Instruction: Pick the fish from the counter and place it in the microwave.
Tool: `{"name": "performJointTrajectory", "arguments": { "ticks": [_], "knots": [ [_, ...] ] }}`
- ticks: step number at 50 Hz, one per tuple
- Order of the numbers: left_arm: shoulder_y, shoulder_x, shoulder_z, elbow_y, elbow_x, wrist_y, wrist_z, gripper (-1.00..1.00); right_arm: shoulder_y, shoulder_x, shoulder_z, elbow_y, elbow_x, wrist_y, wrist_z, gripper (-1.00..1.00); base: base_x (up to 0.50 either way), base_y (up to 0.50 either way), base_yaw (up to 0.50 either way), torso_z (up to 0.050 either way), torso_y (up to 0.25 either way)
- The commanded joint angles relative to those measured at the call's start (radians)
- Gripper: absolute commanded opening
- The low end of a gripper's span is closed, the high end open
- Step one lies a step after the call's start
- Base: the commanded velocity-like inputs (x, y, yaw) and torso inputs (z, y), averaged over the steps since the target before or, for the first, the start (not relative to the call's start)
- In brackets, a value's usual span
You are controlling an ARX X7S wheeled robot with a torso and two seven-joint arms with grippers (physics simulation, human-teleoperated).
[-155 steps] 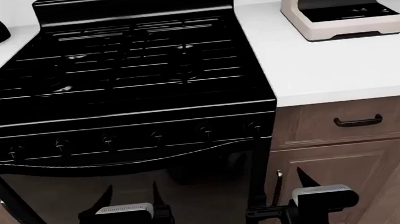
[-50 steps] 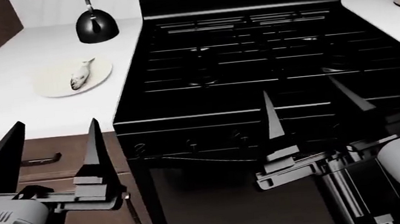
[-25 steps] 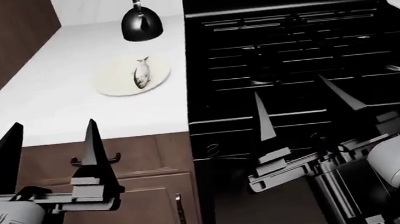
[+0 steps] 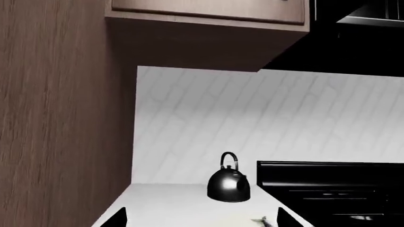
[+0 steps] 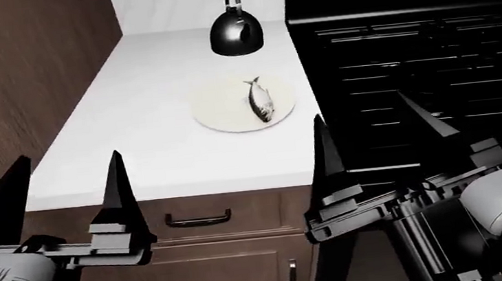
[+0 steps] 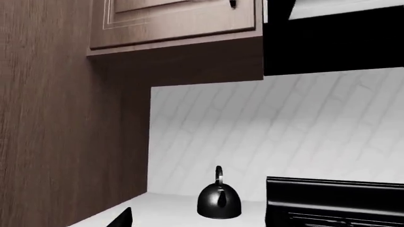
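Your left gripper [image 5: 59, 178] stands wide open with nothing between its dark pointed fingers, hanging in front of the cabinet drawer below the counter [image 5: 132, 145]; your right gripper [image 5: 375, 141] is just as wide and just as empty, its fingers raised in front of the black stove [image 5: 426, 48]. Neither touches anything. The stove runs off the head view's right edge, and your right arm covers its front. A tall brown cabinet wall [image 5: 24, 79] closes the counter's left side. On the white counter, near the stove's edge, sits a cream plate [image 5: 220, 109], and the fish [image 5: 260, 100] lies on it lengthwise, tail toward the black kettle [image 5: 236, 31] at the back wall. In the left wrist view only the fish's tail tip [image 4: 263, 220] shows at the frame edge. I can read no writing or labels anywhere.
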Motion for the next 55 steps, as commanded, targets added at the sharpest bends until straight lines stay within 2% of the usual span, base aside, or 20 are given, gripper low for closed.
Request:
{"name": "performJointTrajectory", "arguments": {
  "ticks": [1,9,18,32,39,44,48,55],
  "knots": [
    [0.007,-0.004,0.007,-0.005,0.000,0.015,-0.003,1.00,-0.001,0.005,-0.003,0.006,0.005,-0.014,0.008,1.00,0.25,0.50,0.00,0.000,0.000],
    [0.010,-0.009,0.008,-0.005,-0.004,0.019,-0.008,1.00,0.001,0.007,-0.006,0.007,0.011,-0.023,0.012,1.00,0.26,0.31,0.00,0.000,0.000],
    [0.007,-0.012,0.020,-0.011,-0.002,0.024,-0.008,1.00,0.005,0.009,-0.008,0.010,0.025,-0.029,0.015,1.00,0.26,0.00,0.00,0.000,0.000],
    [0.019,-0.021,0.013,-0.015,-0.007,0.043,-0.011,1.00,0.054,0.003,-0.024,0.017,0.049,0.012,0.047,1.00,0.00,0.00,0.00,0.000,0.000],
    [0.022,-0.022,0.016,-0.014,-0.007,0.049,-0.014,1.00,0.052,0.001,-0.021,0.015,0.053,-0.010,0.045,1.00,0.44,0.00,0.00,0.000,0.000],
    [0.026,-0.024,0.018,-0.016,-0.004,0.055,-0.015,1.00,0.056,0.003,-0.032,0.021,0.056,0.000,0.050,1.00,0.00,0.00,0.00,0.000,0.003],
    [0.025,-0.026,0.021,-0.014,-0.005,0.055,-0.018,1.00,0.089,0.001,-0.036,0.023,0.082,0.031,0.065,1.00,0.00,0.00,0.00,0.000,0.000],
    [0.023,-0.032,0.022,-0.008,-0.010,0.053,-0.026,1.00,0.243,-0.015,-0.034,0.035,0.202,0.163,0.126,1.00,0.00,0.00,0.00,0.000,0.000]
  ]
}}
